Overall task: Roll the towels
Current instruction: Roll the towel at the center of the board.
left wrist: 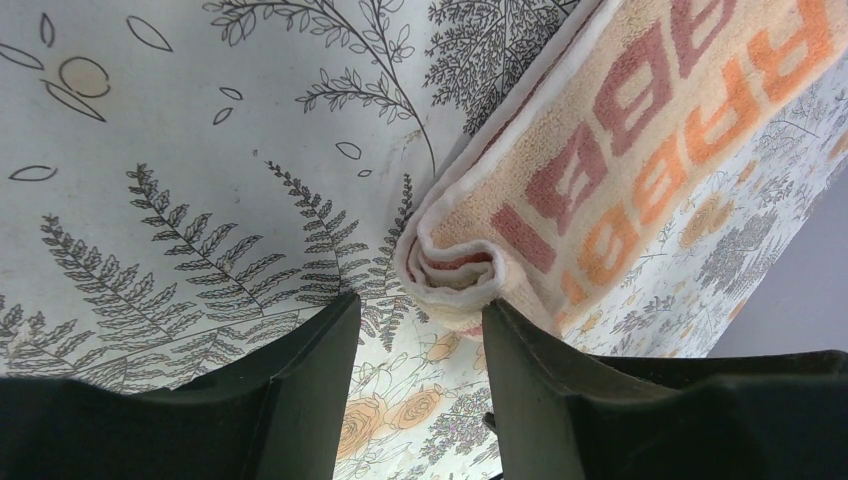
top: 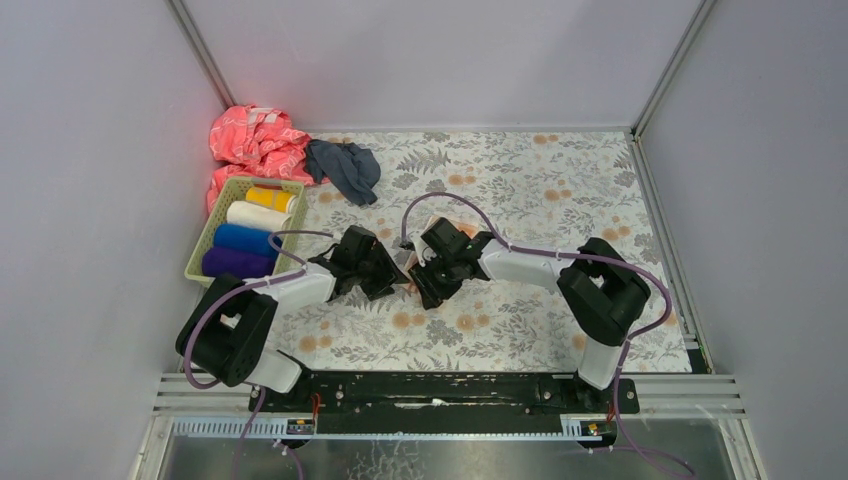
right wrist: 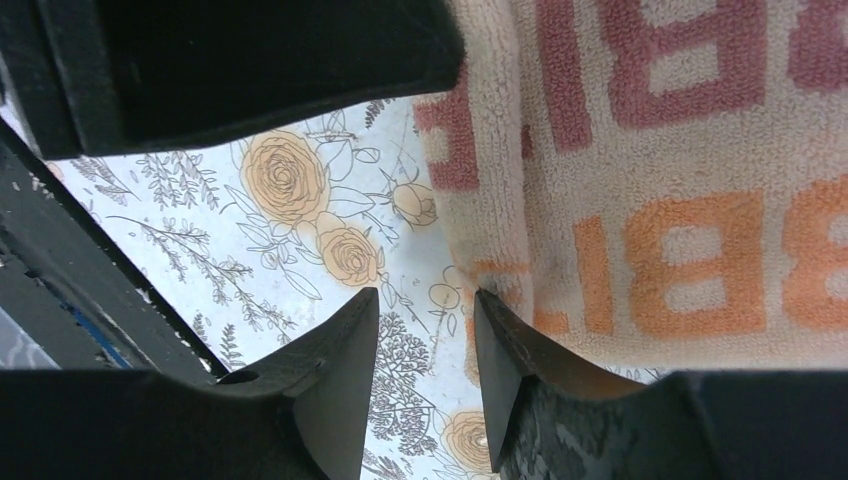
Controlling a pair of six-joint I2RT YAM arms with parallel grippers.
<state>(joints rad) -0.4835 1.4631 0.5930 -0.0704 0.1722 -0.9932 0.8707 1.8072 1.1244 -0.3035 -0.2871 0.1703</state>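
Below, floral covering (top: 540, 180); around, lilac walls (top: 430, 60).

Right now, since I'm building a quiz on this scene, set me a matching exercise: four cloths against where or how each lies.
1 RABBIT towel; 2 purple roll; 3 yellow roll; 4 dark grey-blue towel.
A far end of the basket; B crumpled, outside the basket; C lettered, its coiled end showing; D near end of the basket.
Pairs: 1-C, 2-D, 3-A, 4-B.

cream rabbit-print towel (left wrist: 620, 150) lies partly rolled; dark grey-blue towel (top: 345, 168) crumpled; four rolls (top: 245, 238) side by side.
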